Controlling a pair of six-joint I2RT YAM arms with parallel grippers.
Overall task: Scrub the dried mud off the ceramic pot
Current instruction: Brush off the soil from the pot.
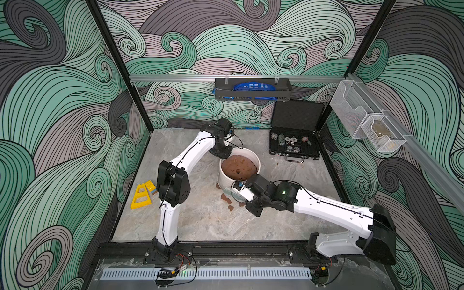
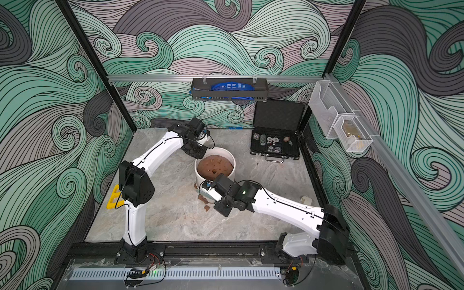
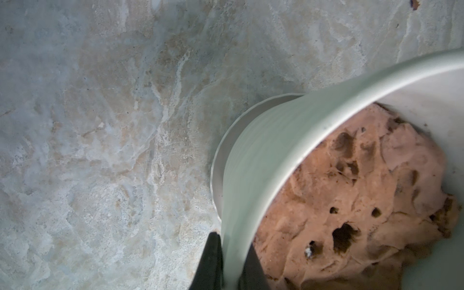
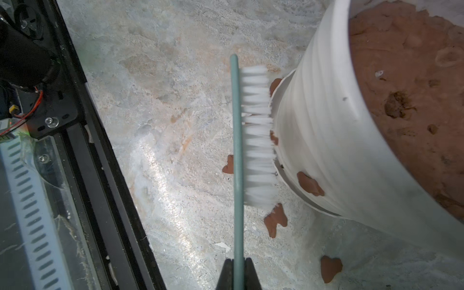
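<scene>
Top views both show the marbled grey surface (image 1: 200, 221) with a yellow frame (image 1: 141, 197) lying flat near its left edge, well apart from the pot. To its right, the left arm reaches toward the back and bends down to the ceramic pot (image 1: 224, 179), which stands near the middle of the surface. In the left wrist view, the left hand (image 3: 232, 251) is clamped on the pot's rim at its back left. One finger is outside the ribbed wall and one is inside, next to the domed brown soil (image 3: 351, 200) that fills the pot. The pot sits on a white saucer (image 3: 218, 160).

On the near side, dried mud (image 4: 310, 184) sticks at the foot of the wall as a reddish-brown patch. More flakes lie loose on the surface just beside the saucer. In the right wrist view, the right hand (image 4: 238, 263) is closed tight on the green handle of a brush (image 4: 237, 150). Its white bristles (image 4: 258, 135), slightly blurred, are at the saucer rim, just short of the pot's lower wall.

Farther right and back, an open black case (image 1: 297, 115) of poker chips (image 1: 288, 143) rests on the surface, well apart from the pot. Two mesh baskets (image 1: 361, 123) hang on the right wall.
</scene>
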